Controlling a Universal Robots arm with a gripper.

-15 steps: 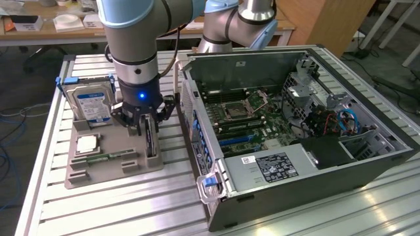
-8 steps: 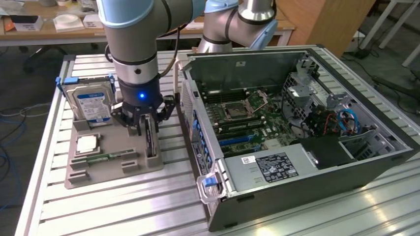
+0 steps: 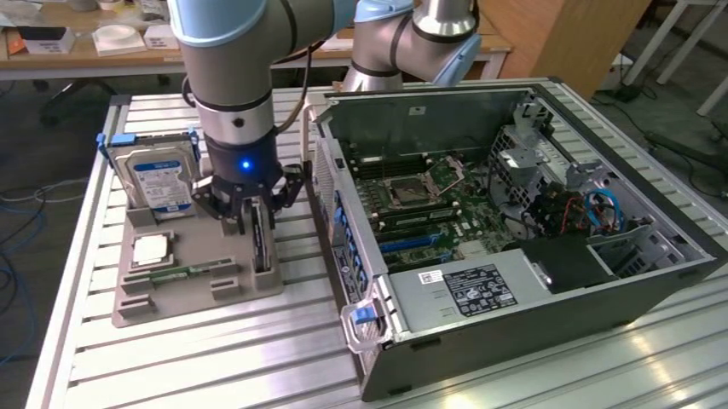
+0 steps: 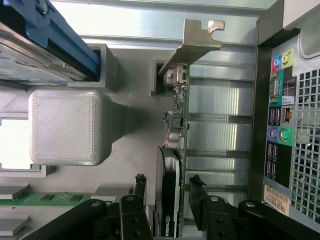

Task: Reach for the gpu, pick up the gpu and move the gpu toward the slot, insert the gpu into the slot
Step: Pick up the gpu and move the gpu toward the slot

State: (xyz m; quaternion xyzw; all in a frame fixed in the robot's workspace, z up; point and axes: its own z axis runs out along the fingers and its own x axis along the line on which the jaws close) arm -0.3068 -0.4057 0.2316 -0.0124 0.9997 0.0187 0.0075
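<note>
End effector point(image 4: 167, 181) straddles the upright gpu point(image 4: 179, 100), jaws open, just off its faces; centre squarely and close evenly, avoiding tilt.

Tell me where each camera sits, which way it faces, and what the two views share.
Exterior view: off the arm, high over the table, looking down on the open computer case, tray and hard drive; the arm and gripper show.
Wrist view: on the wrist, looking along the open gripper, which straddles the upright gpu in the tray.
Shared: gripper, gpu, tray, hard drive, case.
</note>
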